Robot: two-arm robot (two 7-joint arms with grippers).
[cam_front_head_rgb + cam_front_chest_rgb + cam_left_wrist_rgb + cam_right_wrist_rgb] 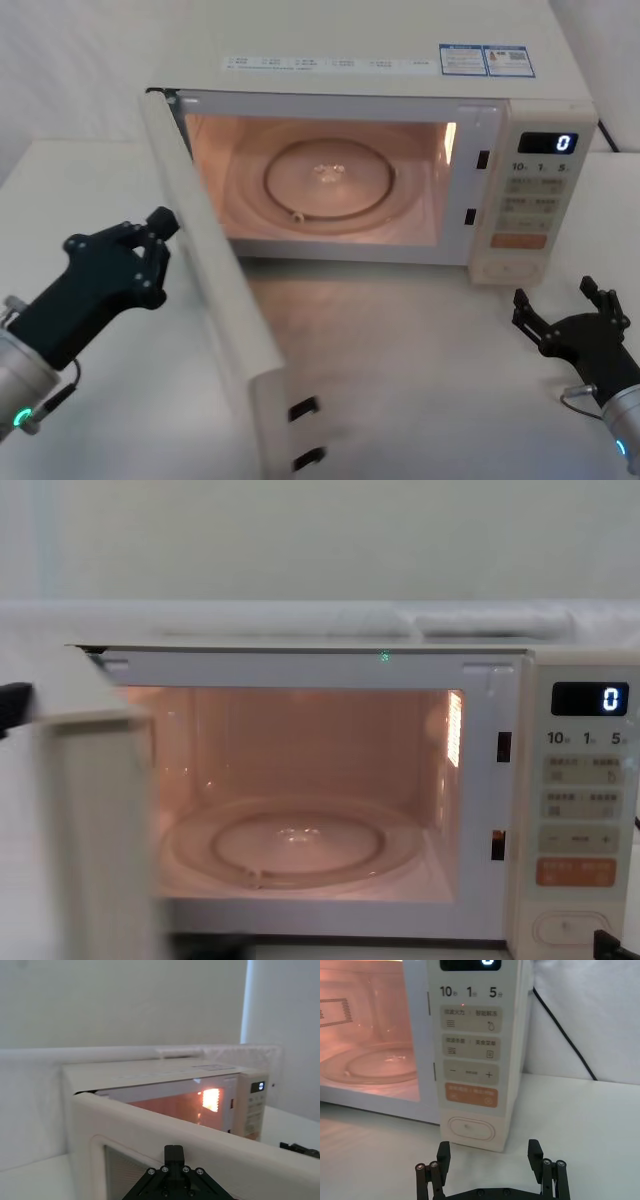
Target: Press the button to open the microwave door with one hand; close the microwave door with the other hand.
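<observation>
Lower left of head view: left gripper (pixel 160 240) fingers close together, holding nothing, tips just beside the outer face of the microwave door (pixel 215 300). Lower right: right gripper (pixel 568 308) spread wide, empty, low over the surface (pixel 420 380), near the control panel but apart from it. Door swung wide open toward the camera. Farther back, microwave (pixel 400 70) cavity lit orange, glass turntable (pixel 328 180) inside. Button (pixel 470 1129) at panel bottom, display (pixel 547 142) reads 0.
</observation>
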